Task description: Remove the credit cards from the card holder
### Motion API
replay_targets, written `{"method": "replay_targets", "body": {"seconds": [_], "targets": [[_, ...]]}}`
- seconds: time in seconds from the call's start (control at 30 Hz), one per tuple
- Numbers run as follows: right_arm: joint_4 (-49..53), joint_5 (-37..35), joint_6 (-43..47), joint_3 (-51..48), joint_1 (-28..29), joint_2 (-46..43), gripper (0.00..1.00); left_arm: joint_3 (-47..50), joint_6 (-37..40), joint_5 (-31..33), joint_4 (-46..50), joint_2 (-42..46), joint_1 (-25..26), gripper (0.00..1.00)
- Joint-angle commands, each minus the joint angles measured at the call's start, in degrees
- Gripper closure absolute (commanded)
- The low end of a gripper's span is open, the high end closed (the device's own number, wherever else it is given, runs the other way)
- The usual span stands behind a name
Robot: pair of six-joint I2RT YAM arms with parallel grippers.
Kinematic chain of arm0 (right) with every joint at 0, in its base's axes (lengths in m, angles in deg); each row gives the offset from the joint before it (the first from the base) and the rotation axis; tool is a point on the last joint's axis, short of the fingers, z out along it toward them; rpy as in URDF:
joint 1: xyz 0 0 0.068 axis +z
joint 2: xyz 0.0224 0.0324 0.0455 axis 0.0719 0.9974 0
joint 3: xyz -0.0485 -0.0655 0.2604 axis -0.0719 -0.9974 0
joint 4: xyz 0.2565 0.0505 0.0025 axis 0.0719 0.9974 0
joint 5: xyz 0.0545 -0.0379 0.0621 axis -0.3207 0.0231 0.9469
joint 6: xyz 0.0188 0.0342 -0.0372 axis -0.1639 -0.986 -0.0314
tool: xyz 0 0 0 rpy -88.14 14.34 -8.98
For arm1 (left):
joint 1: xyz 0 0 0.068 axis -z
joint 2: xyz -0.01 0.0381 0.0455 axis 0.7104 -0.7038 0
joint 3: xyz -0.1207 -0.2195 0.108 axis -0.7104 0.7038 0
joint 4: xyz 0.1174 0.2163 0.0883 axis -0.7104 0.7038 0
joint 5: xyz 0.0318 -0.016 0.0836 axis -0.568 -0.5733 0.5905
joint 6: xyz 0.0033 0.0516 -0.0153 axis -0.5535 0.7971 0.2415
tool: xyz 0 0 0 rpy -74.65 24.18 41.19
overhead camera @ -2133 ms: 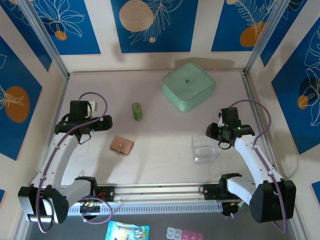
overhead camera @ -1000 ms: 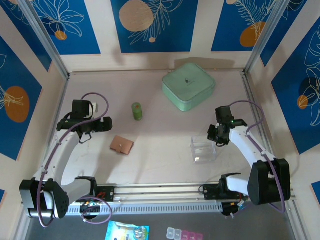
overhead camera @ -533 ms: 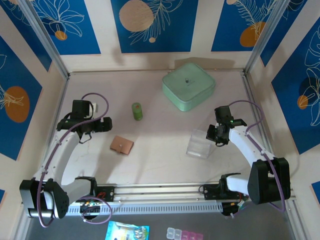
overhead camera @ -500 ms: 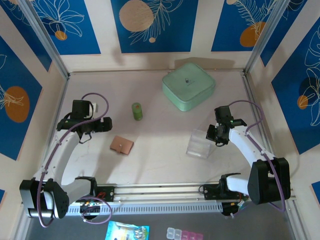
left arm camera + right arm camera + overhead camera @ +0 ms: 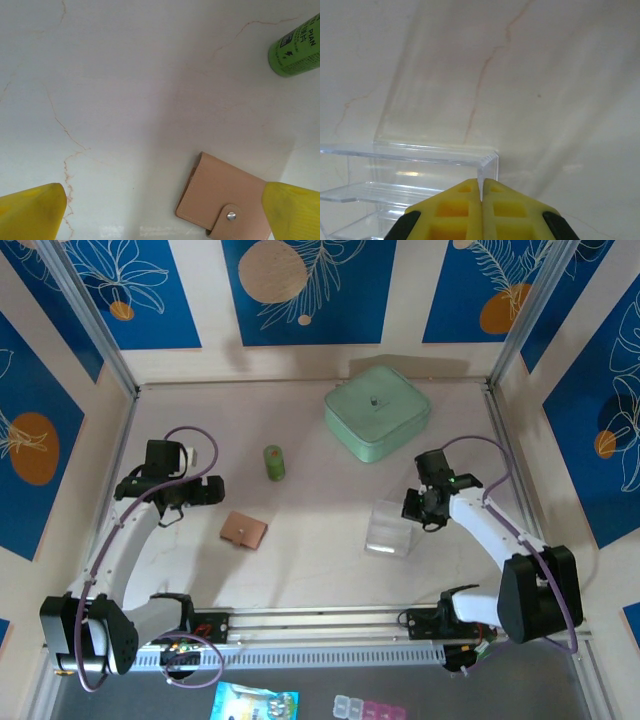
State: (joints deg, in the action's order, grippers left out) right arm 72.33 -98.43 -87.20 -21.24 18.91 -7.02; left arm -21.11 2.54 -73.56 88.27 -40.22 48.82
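Observation:
The card holder (image 5: 243,530) lies flat on the table, a tan wallet held closed by a snap tab. In the left wrist view the card holder (image 5: 225,197) sits low and to the right between my yellow fingers. The credit cards are hidden. My left gripper (image 5: 212,487) hovers open just left of and above the holder, with nothing between its fingers (image 5: 32,210). My right gripper (image 5: 412,508) is shut on the thin corner wall of a clear plastic box (image 5: 390,528). That box wall (image 5: 489,167) rises from between the closed yellow fingertips.
A green bottle (image 5: 274,462) stands behind the holder, and the green bottle (image 5: 295,47) lies at the top right of the left wrist view. A mint-green square container (image 5: 377,412) sits at the back middle. Bare table (image 5: 320,530) separates holder and box.
My right gripper has closed on the clear box's wall and pulled the box left, toward the table's middle. The left arm has barely moved.

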Motion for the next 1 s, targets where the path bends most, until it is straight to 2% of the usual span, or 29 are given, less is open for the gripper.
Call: {"method": "replay_targets", "body": {"seconds": [0.0,0.2,0.4,0.97], "targets": [[-0.12,-0.63,-2.62,4.39,3.11,2.73,0.93,-0.63,1.0,0.32,1.15,-0.49,0.16,0.0],[0.1,-2.01,-4.46,12.85,9.53,11.66,0.94,-0.59,0.84,0.18,1.16,-0.48,0.21,0.0],[0.97,-1.98,-5.03,23.1,13.57,21.68,0.94,-0.52,0.9,-0.15,1.15,-0.55,0.23,0.0],[6.32,0.43,-3.19,49.18,15.18,44.2,0.94,-0.55,0.68,-0.87,1.24,-0.75,0.22,0.0]]}}
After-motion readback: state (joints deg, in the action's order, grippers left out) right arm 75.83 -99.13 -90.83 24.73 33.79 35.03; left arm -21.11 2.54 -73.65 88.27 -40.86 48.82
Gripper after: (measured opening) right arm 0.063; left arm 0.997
